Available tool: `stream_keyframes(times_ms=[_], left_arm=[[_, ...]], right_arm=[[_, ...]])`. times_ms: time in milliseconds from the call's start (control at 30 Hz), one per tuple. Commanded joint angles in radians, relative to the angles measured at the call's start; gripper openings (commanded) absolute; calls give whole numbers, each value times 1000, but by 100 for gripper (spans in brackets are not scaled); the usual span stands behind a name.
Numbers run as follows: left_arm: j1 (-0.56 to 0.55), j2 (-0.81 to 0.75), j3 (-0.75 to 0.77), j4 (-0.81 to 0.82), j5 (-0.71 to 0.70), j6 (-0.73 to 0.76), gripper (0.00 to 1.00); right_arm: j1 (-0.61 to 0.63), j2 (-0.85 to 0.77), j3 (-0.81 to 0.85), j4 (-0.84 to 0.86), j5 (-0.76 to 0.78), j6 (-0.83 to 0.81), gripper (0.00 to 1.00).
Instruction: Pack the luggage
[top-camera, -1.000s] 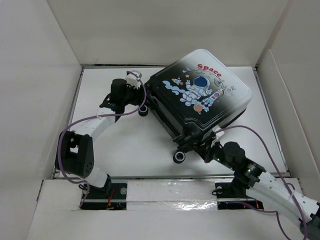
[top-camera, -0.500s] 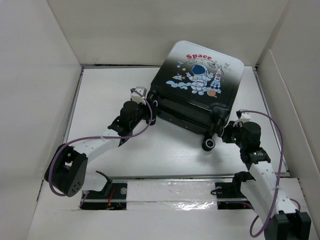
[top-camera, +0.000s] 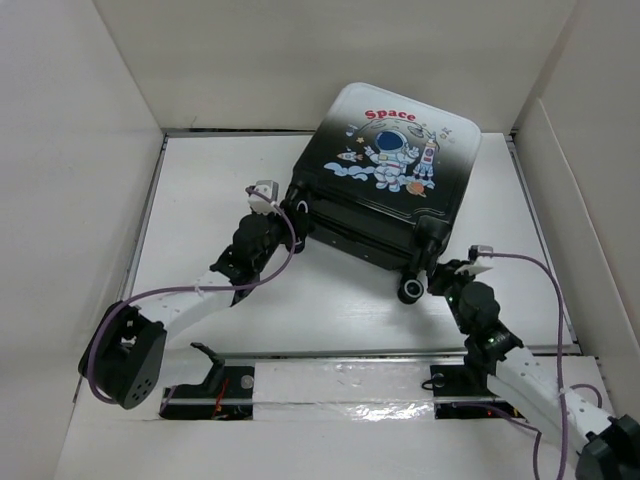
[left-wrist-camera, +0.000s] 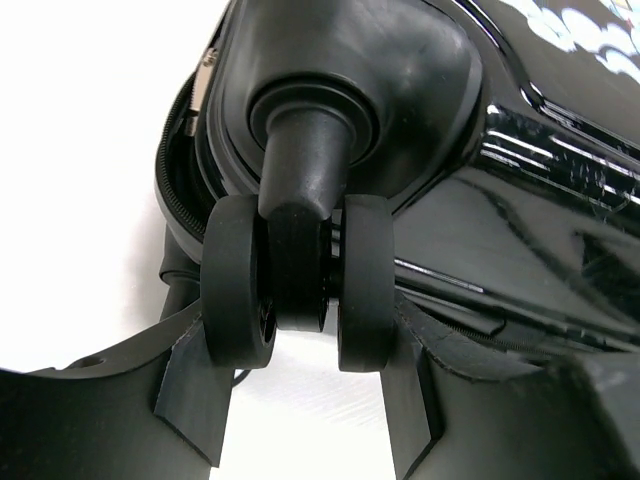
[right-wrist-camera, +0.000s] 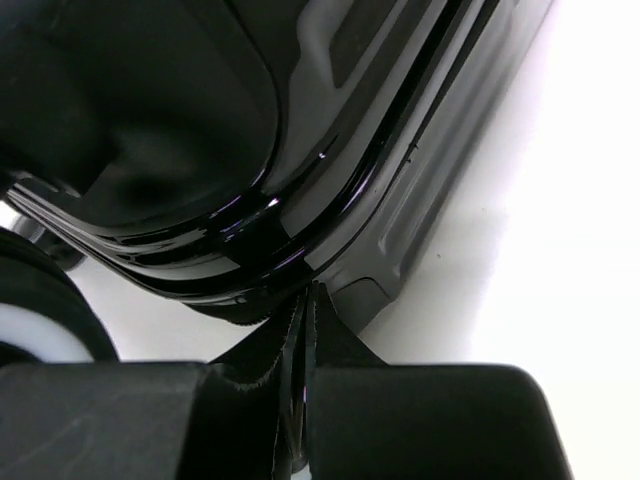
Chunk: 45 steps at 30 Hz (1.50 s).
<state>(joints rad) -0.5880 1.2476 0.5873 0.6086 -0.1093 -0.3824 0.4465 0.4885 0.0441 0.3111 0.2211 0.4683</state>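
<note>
Luggage (top-camera: 390, 200): lies shut on white table (top-camera: 200, 200), printed shell up, turned so that no edge runs square with table's. Shows astronaut (top-camera: 398, 150) and red "Space" (top-camera: 392, 115) on upper face, fading from white at far end to glossy black at near end. Sits on far part of table, a little right of middle, far end close under back wall (top-camera: 300, 60); touching it or not, cannot tell. Rests with casters toward arms' bases.

Left gripper (left-wrist-camera: 300, 345): comes in at luggage's near-left corner, on left arm (top-camera: 185, 300) stretched low over table on luggage's near-left side. Grasps left caster (left-wrist-camera: 295, 270) there, taking twin black discs between fingers (left-wrist-camera: 190, 390), one pad flat against each outer face. Looks up along caster's stem into round socket in luggage's corner. Shows also, in wrist view, zip (left-wrist-camera: 172, 160) curving round luggage's edge just beyond caster.

Right gripper (right-wrist-camera: 306, 300): clenched on nothing, fingers pressed flat together with no gap. Points tips at luggage's near-right corner and meets, or all but meets, lower rim of black shell beside moulded grey strip; too dark there to judge contact. Leaves right caster (top-camera: 408, 292) untouched, just left of tips at same corner. Hangs on right arm (top-camera: 540, 385) rising from luggage's near-right side.
</note>
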Motion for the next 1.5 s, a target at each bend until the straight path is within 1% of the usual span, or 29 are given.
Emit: stream_keyframes(times_ms=[0, 33, 67, 133, 167, 200, 267, 300, 367, 400, 467, 533, 633, 767, 833, 867, 900, 933, 967, 1000, 1067, 1133, 1233, 1300, 1333, 1367, 1400, 1433, 1467], left_arm=[[-92, -100, -3, 211, 240, -61, 0], [-92, -120, -12, 212, 223, -72, 0], [-92, -163, -32, 217, 192, -82, 0], [-64, -207, -41, 244, 195, -108, 0], [-64, -244, -28, 241, 201, -121, 0], [-64, -263, -11, 232, 194, -121, 0], [-64, -307, 49, 211, 192, -115, 0], [-64, -316, 74, 198, 191, -116, 0], [-64, -327, 152, 155, 195, -122, 0], [-64, -324, 176, 145, 206, -133, 0], [-64, -304, 247, 70, 217, -136, 0], [-64, -294, 249, 45, 218, -151, 0], [-24, -290, 192, 31, 192, -226, 0], [-15, -341, 62, -1, 119, -282, 0], [-15, -359, 39, -68, 65, -288, 0], [-15, -375, 29, -102, 16, -288, 3], [-15, -381, 28, -134, -9, -285, 14], [-15, -389, 28, -189, -30, -277, 28], [-15, -407, 34, -217, -71, -259, 55], [-15, -416, 39, -242, -93, -251, 65], [-15, -450, 58, -299, -137, -233, 78], [-15, -473, 71, -329, -159, -213, 81], [-32, -508, 91, -365, -187, -182, 81], [-76, -514, 98, -368, -216, -150, 71], [-117, -504, 104, -359, -199, -92, 62], [-142, -446, 130, -357, -116, -66, 48], [-177, -403, 149, -354, -74, -41, 45], [-328, -348, 169, -351, -78, -24, 44], [-426, -245, 210, -346, -227, 21, 40]], right_arm=[[234, -18, 103, 122, -10, -12, 0], [256, -13, 216, -12, 23, -119, 0], [271, -7, 273, -79, 55, -158, 0], [271, 22, 351, -171, 26, -248, 0], [224, 36, 422, -194, -8, -261, 0], [192, 51, 451, -204, -114, -273, 0], [124, 102, 523, -215, -225, -277, 0], [62, 116, 534, -199, -340, -273, 0], [8, 159, 548, -173, -411, -249, 0], [-21, 173, 547, -181, -461, -247, 0], [-22, 196, 499, -144, -480, -208, 0], [24, 191, 355, -20, -483, -157, 0], [44, 193, 263, -38, -411, -135, 0], [29, 176, 238, -96, -353, -135, 0], [9, 173, 231, -104, -351, -135, 0], [-14, 174, 226, -101, -361, -135, 0], [-25, 179, 223, -92, -383, -137, 0], [-34, 191, 221, -81, -393, -143, 0], [-34, 197, 224, -79, -404, -146, 0], [-48, 205, 232, -76, -417, -149, 0], [-58, 220, 240, -69, -424, -160, 0], [-58, 232, 257, -64, -437, -171, 0], [-68, 255, 278, -70, -443, -187, 0], [-77, 262, 284, -73, -456, -192, 0], [-77, 263, 286, -69, -462, -194, 0], [-77, 265, 286, -64, -468, -198, 0], [-77, 269, 284, -60, -482, -198, 0], [-77, 271, 283, -47, -492, -200, 0], [-77, 274, 280, -46, -500, -200, 0]])
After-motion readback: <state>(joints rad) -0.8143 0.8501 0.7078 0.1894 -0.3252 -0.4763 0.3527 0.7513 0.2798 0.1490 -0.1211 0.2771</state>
